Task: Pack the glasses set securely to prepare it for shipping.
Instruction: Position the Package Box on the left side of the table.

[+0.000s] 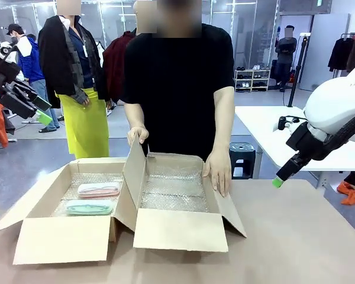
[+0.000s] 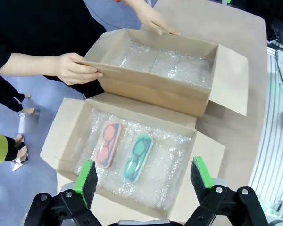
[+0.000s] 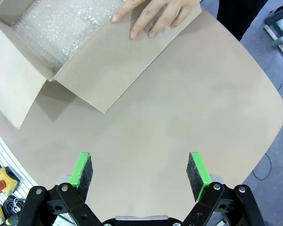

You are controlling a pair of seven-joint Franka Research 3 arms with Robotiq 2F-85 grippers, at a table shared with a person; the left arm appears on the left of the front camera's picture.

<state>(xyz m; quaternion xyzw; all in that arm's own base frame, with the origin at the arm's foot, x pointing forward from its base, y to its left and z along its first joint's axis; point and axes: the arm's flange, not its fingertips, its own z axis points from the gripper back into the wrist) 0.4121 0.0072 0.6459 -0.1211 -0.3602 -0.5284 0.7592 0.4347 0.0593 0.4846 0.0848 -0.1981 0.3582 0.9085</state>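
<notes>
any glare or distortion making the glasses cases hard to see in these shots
Left wrist view: sharp, pink case and green case clear, bubble wrap glinting, edges bent by the wide lens. Front view: softer, cases small, wrap sheen mild.

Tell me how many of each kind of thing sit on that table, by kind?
Cardboard boxes: 2, the left box and the right box
Glasses cases: 2, the pink case and the mint green case, side by side in the left box
Bubble-wrap linings: 2, one in the left box, one in the right
Total: 6
</notes>
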